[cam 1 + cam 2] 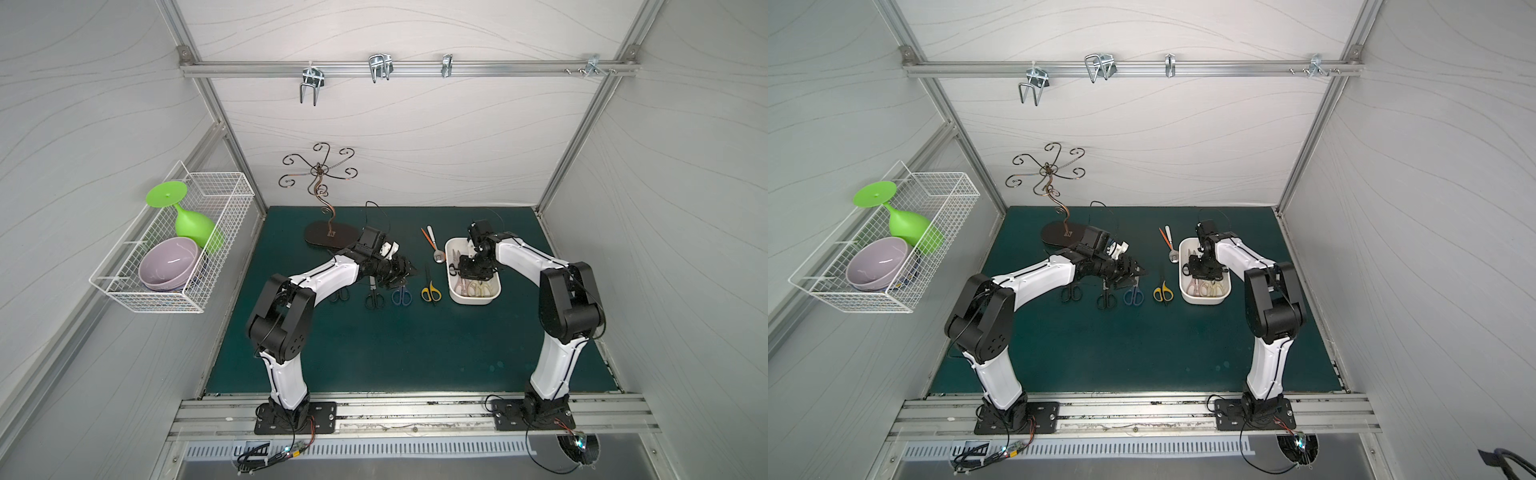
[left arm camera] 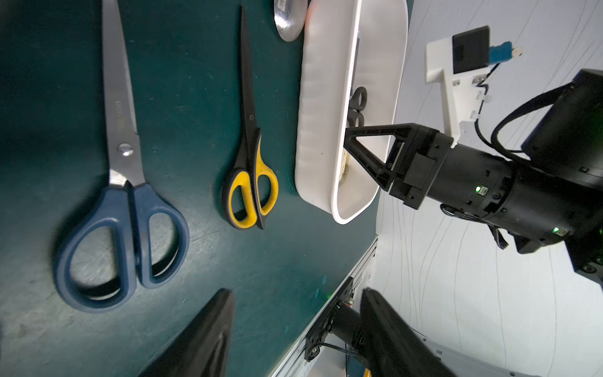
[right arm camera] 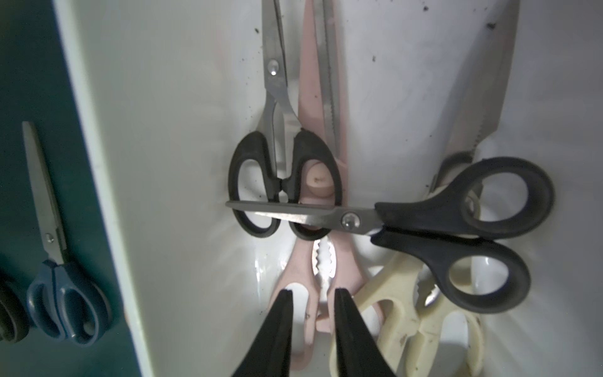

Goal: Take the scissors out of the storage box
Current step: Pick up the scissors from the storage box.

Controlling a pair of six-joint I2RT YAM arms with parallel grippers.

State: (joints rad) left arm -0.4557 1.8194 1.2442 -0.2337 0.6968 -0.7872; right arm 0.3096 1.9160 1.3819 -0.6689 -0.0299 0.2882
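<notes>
I am holding my right gripper inside the storage box, its fingers narrowly apart astride the pink shears; I cannot tell whether they are clamping. Black-handled scissors and cream shears are lying just ahead. My left gripper is hovering spread and empty beside the blue-handled scissors.

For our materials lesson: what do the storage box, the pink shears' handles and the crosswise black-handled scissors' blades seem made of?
The storage box seems plastic: white, smooth, softly glossy, with rounded moulded walls. The pink shears: the handles look like matte moulded plastic. The black-handled scissors: the blades are apparently steel, grey and reflective, with a shiny rivet.
</notes>
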